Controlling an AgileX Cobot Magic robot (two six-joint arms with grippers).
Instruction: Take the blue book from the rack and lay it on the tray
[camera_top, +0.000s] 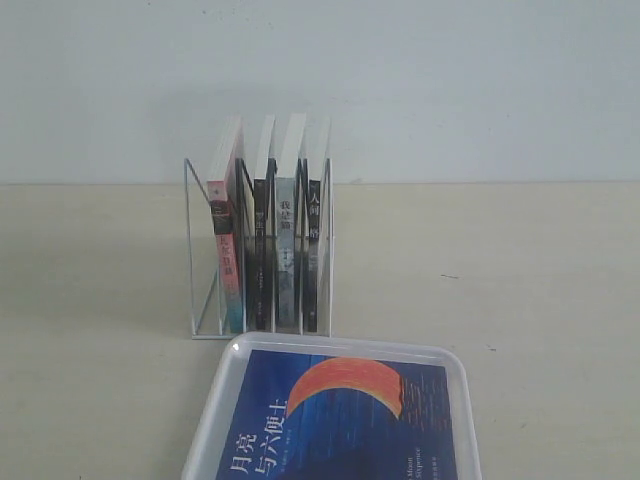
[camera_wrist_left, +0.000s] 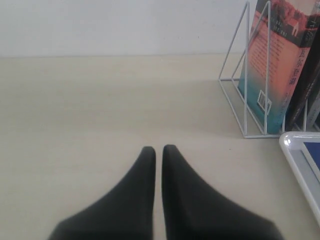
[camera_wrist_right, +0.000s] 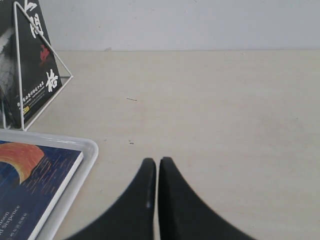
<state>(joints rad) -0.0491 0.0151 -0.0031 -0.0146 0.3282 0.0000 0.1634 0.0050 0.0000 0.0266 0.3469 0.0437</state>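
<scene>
Near end, 6 o'clock in the exterior view: blue book (camera_top: 340, 420) lies flat, cover up, inside the tray (camera_top: 350, 344). Looks like the laying step is done.

Handling, my guess: thin glossy paperback, so light, bendy and slick on the cover. Flat inside a low rim there's little to pinch from above. If it needs a re-grip, take the spine or a long edge, not the cover face.

Left fingers (camera_wrist_left: 145, 170) are pressed together, holding nothing, over bare tabletop (camera_top: 520, 270). Right fingers (camera_wrist_right: 167, 180) look the same: tips nearly touching, empty. Neither pair touches the book. Each wrist view catches only a tray corner off to one side, clearly apart from the tips.

Further back, roughly 11 o'clock from the tray: rack (camera_top: 188, 250), four books upright in it, pink-and-teal book (camera_top: 226, 250) in the leftmost slot.
</scene>
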